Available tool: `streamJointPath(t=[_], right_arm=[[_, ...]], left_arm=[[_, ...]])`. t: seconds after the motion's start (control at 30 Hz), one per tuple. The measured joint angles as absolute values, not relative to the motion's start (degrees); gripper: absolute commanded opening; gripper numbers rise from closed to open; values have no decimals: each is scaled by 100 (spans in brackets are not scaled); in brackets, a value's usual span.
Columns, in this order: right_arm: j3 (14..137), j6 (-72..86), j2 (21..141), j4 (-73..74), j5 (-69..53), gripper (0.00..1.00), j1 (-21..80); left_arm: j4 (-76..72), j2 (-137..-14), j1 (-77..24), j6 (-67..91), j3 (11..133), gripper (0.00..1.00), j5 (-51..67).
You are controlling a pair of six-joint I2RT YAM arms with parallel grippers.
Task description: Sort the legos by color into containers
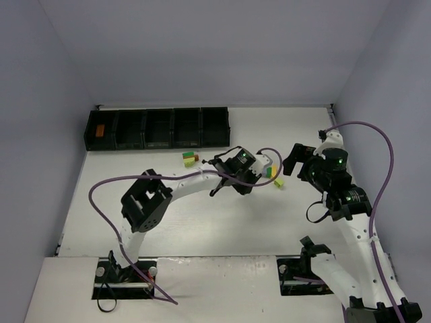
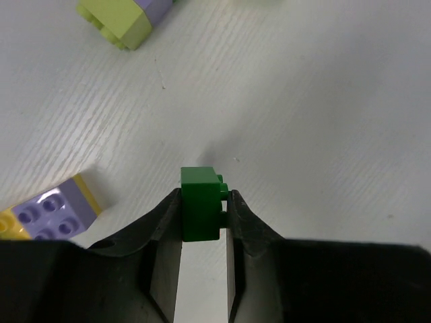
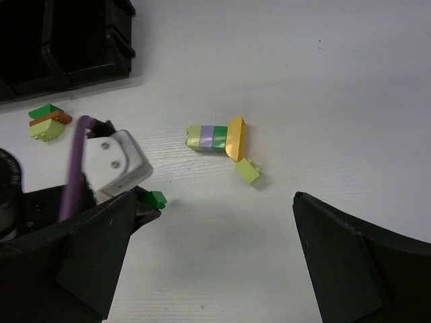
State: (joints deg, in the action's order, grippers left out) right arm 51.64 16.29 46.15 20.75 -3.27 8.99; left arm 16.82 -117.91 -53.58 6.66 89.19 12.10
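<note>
While the left fingers (image 2: 165, 232) clamp a dark green brick (image 2: 200, 202) (studs facing 3 o'clock), the right fingers (image 3: 343, 259) stand apart, a joined brick row (image 3: 215, 136) at 12 o'clock.

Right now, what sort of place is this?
Probably a robotics test cell: a white table boxed by blank pale walls, two white robot arms bolted to it, and a row of black plastic bins.

Robotics lab, bench-top test cell. White table (image 1: 222, 229) boxed in on 3 sides by plain pale walls (image 1: 202, 47). Left arm (image 1: 182, 183) & right arm (image 1: 353, 229) bolted at near edge, purple cables (image 1: 363, 123) looping loose. Row of black bins (image 1: 158, 144) at back.
</note>
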Motion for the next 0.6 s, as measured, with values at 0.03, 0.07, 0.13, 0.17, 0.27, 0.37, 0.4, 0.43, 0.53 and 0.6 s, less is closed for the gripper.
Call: streamJointPath(t=[0.03, 0.07, 0.13, 0.17, 0.27, 0.37, 0.4, 0.43, 0.53, 0.6], right_arm=[[5164, 1629, 4606, 2078, -327, 98, 899], [5164, 1627, 4600, 2075, -327, 98, 899], [5164, 1627, 4600, 2075, -327, 98, 899], [5164, 1625, 4600, 2075, -325, 98, 899], [5164, 1621, 4602, 2075, -325, 98, 899], [5164, 1621, 4606, 2075, -325, 98, 899], [5164, 1623, 4611, 2075, -325, 98, 899], [5164, 1623, 4622, 2073, -325, 98, 899], [5164, 1629, 4720, 2064, -322, 98, 899], [5162, 1632, 4816, 2058, -322, 98, 899]], left_arm=[[1699, -11636, -5354, 668, 8851, 3, 1175], [1732, -11478, -5343, 674, 8809, 3, 1146], [1772, -11144, -5299, 711, 8748, 3, 1085], [1793, -10971, -5266, 744, 8729, 3, 1055], [1824, -10449, -5019, 864, 8619, 3, 1000], [1929, -9953, -4469, 1009, 8460, 3, 899], [1981, -9806, -4211, 1052, 8418, 3, 836], [2018, -9695, -3946, 1083, 8385, 3, 749], [2139, -9461, -3000, 1188, 8372, 3, 469], [2178, -9415, -2329, 1232, 8379, 3, 279]])
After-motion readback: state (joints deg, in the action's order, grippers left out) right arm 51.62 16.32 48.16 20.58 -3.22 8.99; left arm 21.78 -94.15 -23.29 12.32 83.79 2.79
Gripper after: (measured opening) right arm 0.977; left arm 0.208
